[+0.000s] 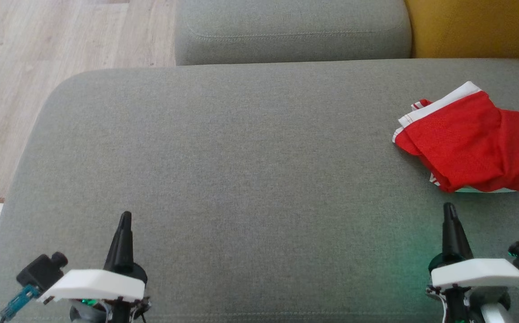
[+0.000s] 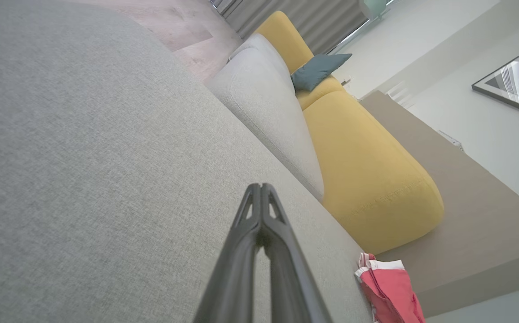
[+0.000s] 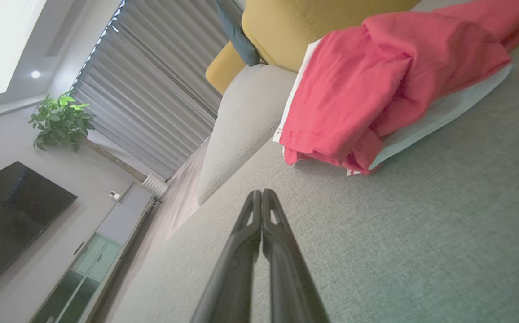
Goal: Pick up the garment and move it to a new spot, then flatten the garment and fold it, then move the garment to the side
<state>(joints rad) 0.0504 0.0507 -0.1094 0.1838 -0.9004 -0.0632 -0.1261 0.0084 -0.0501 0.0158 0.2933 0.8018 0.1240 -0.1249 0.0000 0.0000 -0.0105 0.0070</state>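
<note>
The red garment [image 1: 470,143] with white trim lies bunched at 3 o'clock on the grey cushion [image 1: 241,157]. It looks light, thin and limp, probably best pinched at the hemmed white edge at its 10 o'clock. The right gripper [image 1: 449,207], near it at 5 o'clock, and the left gripper [image 1: 125,215], at 7 o'clock, both have jaws closed on nothing.

My left gripper [image 1: 125,215] stands at the lower left of the head view, its two dark fingers pressed tip to tip into one spike pointing away from me. My right gripper [image 1: 449,207] stands the same way at the lower right, closed on itself. Behind each sits a white shell, my left wrist shell [image 1: 95,285] and my right wrist shell [image 1: 479,273], each with a small black camera on its outer side.
</note>
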